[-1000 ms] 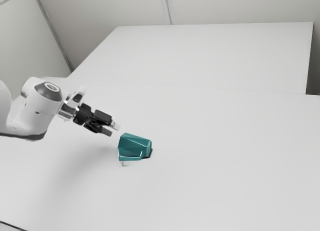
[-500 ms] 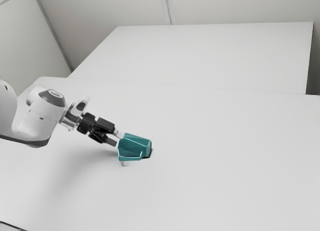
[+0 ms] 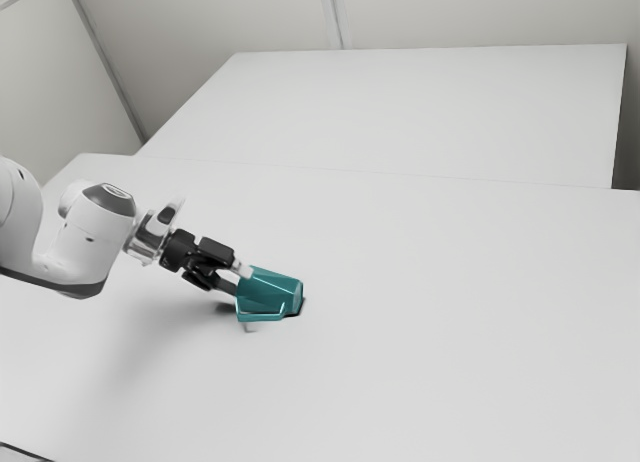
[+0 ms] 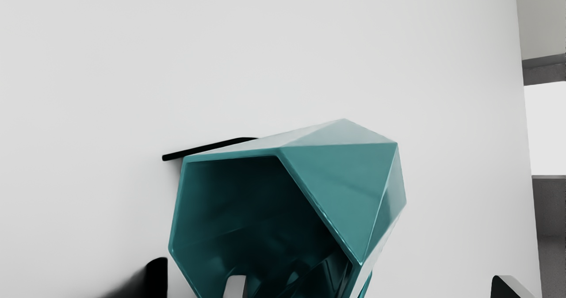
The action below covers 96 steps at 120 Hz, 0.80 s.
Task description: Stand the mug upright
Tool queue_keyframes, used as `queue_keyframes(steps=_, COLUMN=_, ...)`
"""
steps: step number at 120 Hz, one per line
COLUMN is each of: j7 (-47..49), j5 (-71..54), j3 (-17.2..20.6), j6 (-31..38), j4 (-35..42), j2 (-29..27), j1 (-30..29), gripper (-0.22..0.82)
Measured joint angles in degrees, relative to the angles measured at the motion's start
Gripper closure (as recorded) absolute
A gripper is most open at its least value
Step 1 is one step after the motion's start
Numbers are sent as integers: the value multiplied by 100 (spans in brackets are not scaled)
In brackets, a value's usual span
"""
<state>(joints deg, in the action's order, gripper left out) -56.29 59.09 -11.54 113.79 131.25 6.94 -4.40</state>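
Observation:
In the exterior view my gripper is at the mouth end of the teal faceted mug. The mug lies on its side on the white table, its mouth turned toward the arm and its base toward the exterior view's right. Its handle is on the side nearer the exterior camera. In the wrist view my gripper stands open: one fingertip appears within the mouth of the mug, the other is outside, well apart from the mug's wall. The mug's lower part is cut off there.
A second white surface stands beyond the table in the exterior view, with pale walls behind. The wrist view has the table's edge beyond the outer fingertip. Dark shadows lie beside the mug.
My gripper has moved toward the exterior view's right and down, from short of the mug up to its mouth. The mug has not moved.

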Motion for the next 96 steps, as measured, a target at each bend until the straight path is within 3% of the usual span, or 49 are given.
queue_keyframes(steps=44, j7=-49, j5=213, j3=121, j6=7, j4=-15, j2=75, j1=13, gripper=2)
queue_keyframes(steps=96, j7=-77, j5=277, j3=169, j6=134, j4=-19, j2=68, j1=10, gripper=48)
